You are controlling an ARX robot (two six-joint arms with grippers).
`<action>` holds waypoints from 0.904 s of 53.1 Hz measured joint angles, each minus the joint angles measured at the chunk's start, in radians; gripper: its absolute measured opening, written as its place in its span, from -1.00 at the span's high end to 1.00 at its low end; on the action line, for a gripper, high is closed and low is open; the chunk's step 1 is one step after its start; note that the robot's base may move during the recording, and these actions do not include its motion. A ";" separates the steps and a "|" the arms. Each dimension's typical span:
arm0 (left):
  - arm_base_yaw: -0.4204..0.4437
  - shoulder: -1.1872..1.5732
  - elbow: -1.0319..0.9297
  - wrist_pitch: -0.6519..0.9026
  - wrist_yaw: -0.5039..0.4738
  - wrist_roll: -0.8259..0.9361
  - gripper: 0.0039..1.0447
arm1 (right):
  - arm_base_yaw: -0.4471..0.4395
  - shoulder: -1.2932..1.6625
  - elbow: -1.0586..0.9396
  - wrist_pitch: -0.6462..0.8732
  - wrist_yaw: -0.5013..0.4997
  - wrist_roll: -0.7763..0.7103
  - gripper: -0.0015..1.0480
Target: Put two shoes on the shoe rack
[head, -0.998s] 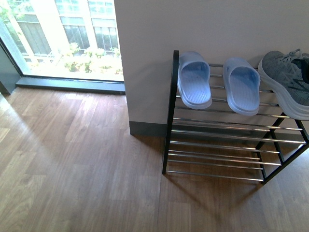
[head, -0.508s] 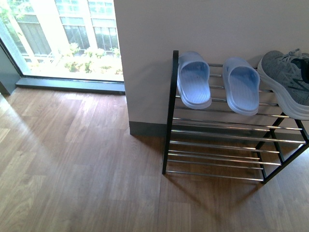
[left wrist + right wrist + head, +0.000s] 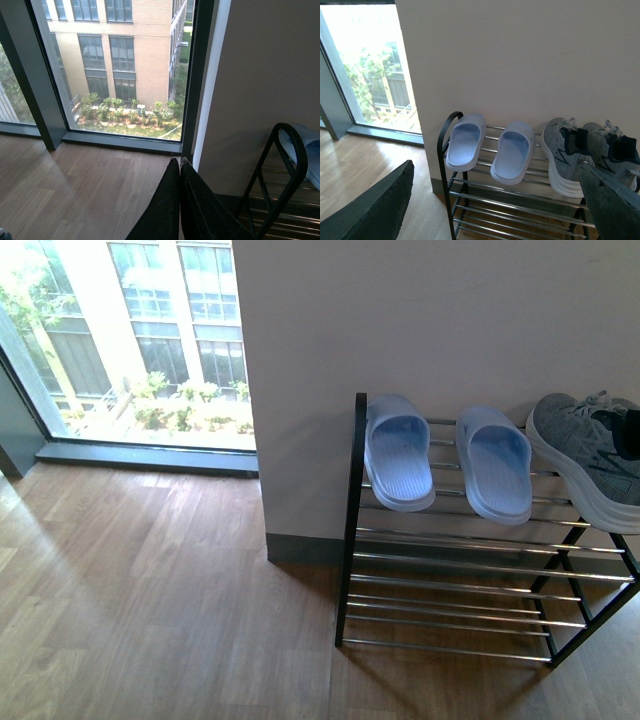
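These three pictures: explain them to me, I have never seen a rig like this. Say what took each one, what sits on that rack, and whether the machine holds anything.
A robot with two arms took them at one moment. The front view comes from a camera on its body; neither arm shows there. It looks at a black metal shoe rack with chrome bars against a wall. On the top tier lie two pale blue plastic slides and grey knit sneakers with white soles. The other two views come from wrist cameras. The left gripper shows dark fingers pressed together, holding nothing, beside a tall window. The right gripper is spread wide and empty; both sneakers show there.
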 joint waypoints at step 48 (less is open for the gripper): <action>0.000 -0.676 -0.052 -0.596 0.001 0.000 0.98 | 0.000 0.000 0.000 0.000 0.000 0.000 -0.82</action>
